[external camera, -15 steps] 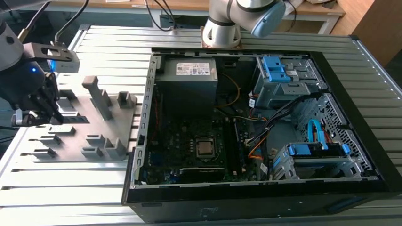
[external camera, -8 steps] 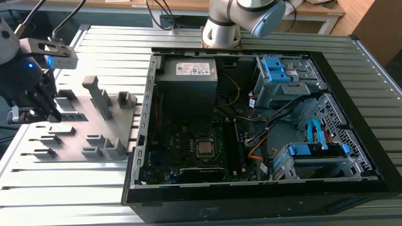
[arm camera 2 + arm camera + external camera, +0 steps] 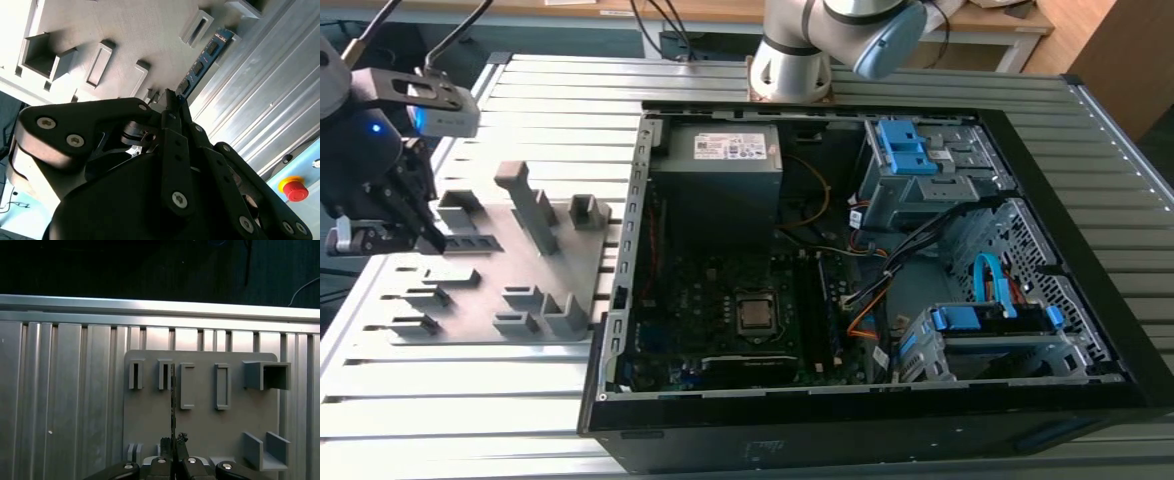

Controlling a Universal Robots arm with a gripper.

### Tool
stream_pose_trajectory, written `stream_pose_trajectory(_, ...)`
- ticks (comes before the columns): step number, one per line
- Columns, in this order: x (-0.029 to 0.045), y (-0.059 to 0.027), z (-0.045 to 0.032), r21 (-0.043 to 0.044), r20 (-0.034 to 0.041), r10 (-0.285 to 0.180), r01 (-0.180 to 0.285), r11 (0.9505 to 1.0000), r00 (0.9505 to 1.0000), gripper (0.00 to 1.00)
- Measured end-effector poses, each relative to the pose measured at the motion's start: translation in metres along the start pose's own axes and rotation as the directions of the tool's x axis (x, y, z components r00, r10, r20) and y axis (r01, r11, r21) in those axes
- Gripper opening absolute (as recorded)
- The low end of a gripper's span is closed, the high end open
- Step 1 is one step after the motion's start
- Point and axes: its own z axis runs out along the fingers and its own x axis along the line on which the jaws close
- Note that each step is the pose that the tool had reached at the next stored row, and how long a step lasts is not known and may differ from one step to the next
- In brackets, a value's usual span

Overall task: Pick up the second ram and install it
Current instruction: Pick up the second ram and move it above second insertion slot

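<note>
The second ram (image 3: 471, 243) is a thin dark strip held just over the grey holder tray (image 3: 520, 290) at the exterior view's left. My gripper (image 3: 430, 240) is shut on one end of it. In the second wrist view the ram (image 3: 205, 57) sticks out from the shut fingertips of the gripper (image 3: 170, 100) above the tray's slots (image 3: 97, 65). The first wrist view shows the ram (image 3: 173, 395) edge-on, rising from the gripper (image 3: 174, 442) between two upright ribs of the tray (image 3: 200, 425).
An open computer case (image 3: 627, 300) lies at the exterior view's right, with motherboard (image 3: 720, 290), CPU socket (image 3: 757, 314), power supply (image 3: 718, 150), blue drive cages (image 3: 921, 150) and loose cables. The arm's base (image 3: 787, 65) stands behind it. A red stop button (image 3: 292, 189) sits beside the slatted table (image 3: 260, 100).
</note>
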Motion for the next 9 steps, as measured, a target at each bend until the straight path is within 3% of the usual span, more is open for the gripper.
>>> stream_pose_trajectory(9,-0.0006,0.0002,-0.0127,0.0000,0.0000,0.000,0.000,1.0000,1.0000,0.14)
